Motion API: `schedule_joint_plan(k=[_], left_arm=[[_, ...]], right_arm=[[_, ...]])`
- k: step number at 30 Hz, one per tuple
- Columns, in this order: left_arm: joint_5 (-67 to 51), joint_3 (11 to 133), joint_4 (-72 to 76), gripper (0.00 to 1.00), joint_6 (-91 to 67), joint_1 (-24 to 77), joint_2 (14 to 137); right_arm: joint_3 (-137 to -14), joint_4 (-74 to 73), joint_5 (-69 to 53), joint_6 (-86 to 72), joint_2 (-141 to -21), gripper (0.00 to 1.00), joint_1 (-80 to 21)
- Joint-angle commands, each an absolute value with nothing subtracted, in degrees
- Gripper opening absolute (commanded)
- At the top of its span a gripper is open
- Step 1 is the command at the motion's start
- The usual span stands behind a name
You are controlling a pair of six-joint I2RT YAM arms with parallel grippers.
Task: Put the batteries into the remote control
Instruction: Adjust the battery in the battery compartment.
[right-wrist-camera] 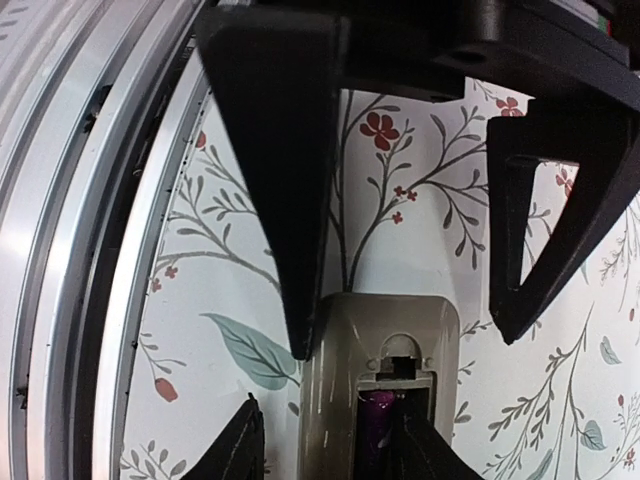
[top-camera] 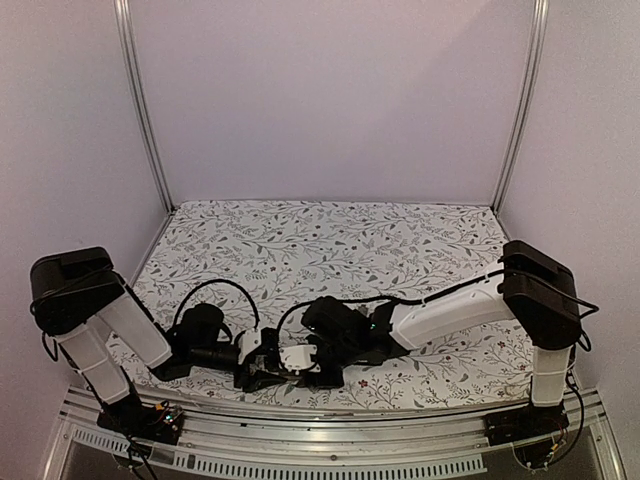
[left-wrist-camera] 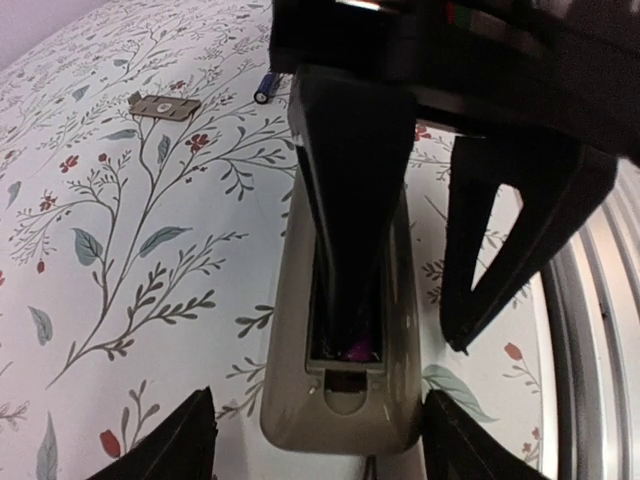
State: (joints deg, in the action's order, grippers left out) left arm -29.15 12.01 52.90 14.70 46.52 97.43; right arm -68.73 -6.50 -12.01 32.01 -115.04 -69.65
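Here, right gripper stood unclenched, one finger down in battery recess of remote control at near edge. Left gripper, released, straddled left end. Remote's long axis ran left-right. Loose battery lay well beyond right end, farther back; right arm nearer.

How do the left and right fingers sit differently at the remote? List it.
The left fingers straddle the end of the remote, one on each side; the right fingers have one tip down in its battery recess and one outside its edge. The left fingers stand wider apart than the right fingers. Both pairs are black and open.
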Motion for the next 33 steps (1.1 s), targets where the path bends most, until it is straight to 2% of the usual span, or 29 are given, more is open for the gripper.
schedule_joint_plan(k=[1,4,8,16,18,21,22,33], left_arm=[[-29.0,11.2,55.1,0.73,12.9,45.9,95.1],[-29.4,12.0,53.3,0.74,11.9,45.7,95.0],[-33.1,11.6,53.3,0.74,14.3,45.8,95.8],[-38.2,11.9,49.3,0.78,18.1,46.7,96.3],[-37.5,11.9,49.8,0.79,18.2,46.9,96.8],[-35.3,12.0,50.3,0.78,17.8,47.2,97.4],[-34.8,12.0,50.3,0.77,17.9,47.3,97.6],[-34.6,10.7,57.0,0.74,19.3,47.9,97.9]], right_arm=[[-65.1,-14.3,-7.3,31.6,-116.5,0.42,-71.4],[-64.3,-14.4,-6.8,30.4,-115.1,0.42,-71.5],[-69.1,-17.6,-3.8,30.6,-116.9,0.41,-71.5],[-73.8,-22.3,-3.6,32.5,-120.1,0.29,-71.7],[-73.7,-22.8,-4.4,32.4,-120.0,0.22,-71.8],[-73.7,-22.6,-5.3,32.1,-120.0,0.03,-72.3],[-73.6,-22.2,-5.4,31.9,-120.0,0.00,-72.4],[-69.6,-16.8,-7.3,28.9,-119.5,0.00,-72.5]])
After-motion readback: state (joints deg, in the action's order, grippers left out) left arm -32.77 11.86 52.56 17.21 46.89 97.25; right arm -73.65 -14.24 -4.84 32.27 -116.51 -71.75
